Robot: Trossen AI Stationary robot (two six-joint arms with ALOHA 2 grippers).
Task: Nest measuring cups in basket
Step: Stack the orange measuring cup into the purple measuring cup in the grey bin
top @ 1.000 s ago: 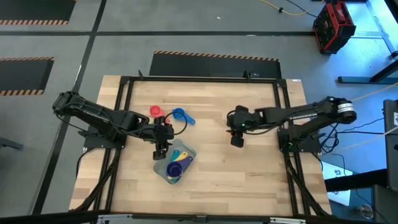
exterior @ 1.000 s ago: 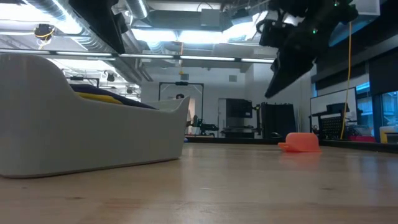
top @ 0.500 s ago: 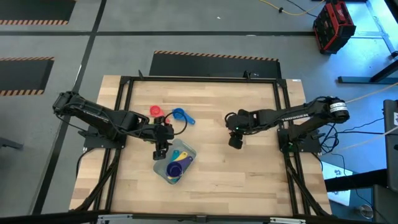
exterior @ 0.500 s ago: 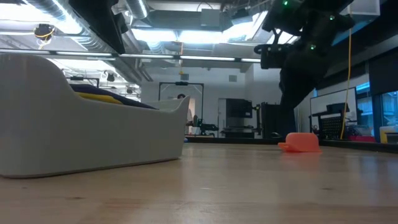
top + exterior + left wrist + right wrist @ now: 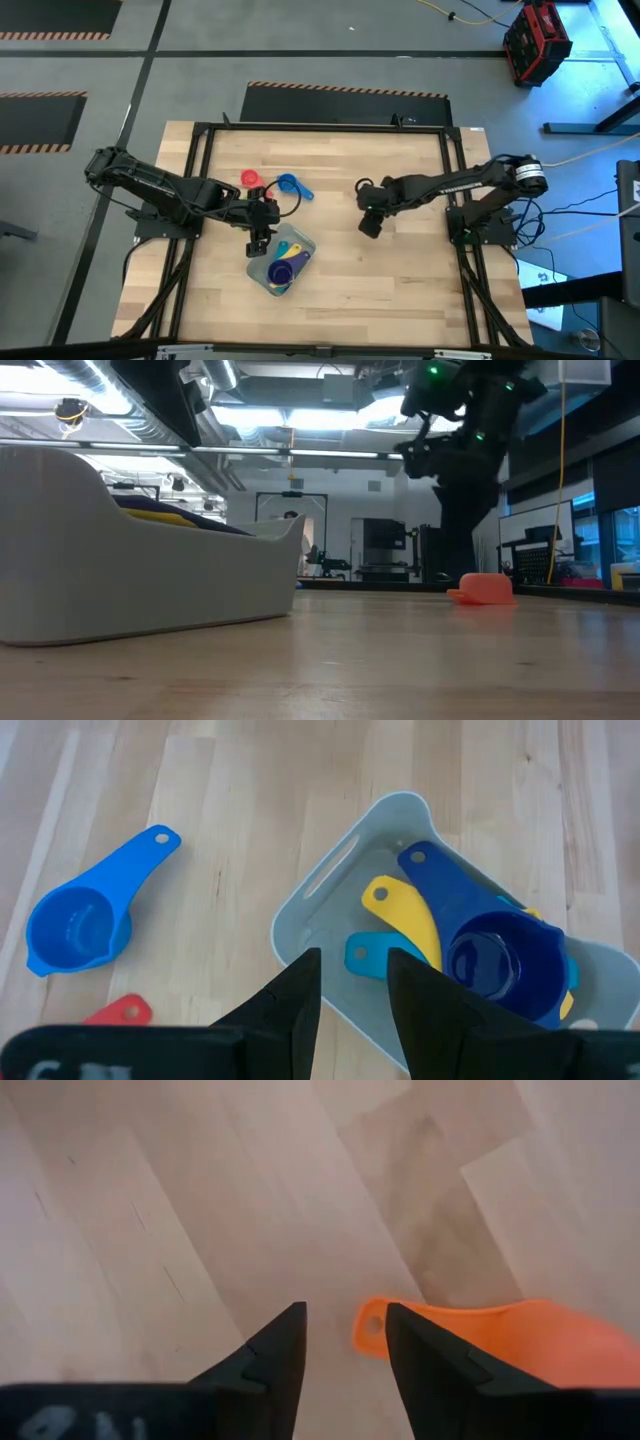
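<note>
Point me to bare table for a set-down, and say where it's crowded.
Free: the near strip below the basket, and the wood beyond the right gripper toward the far edge. Crowded: around the left gripper, with the red cup and blue cup beside it.

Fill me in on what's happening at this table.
Two robot arms are sorting small plastic measuring cups into a pale grey-blue plastic basket. The basket already holds a dark blue cup nested with yellow and teal ones. The left end effector hovers open and empty over the basket's edge. A light blue cup and a red one lie on the wooden table. The right end effector, holding nothing, hangs above an orange cup.
</note>
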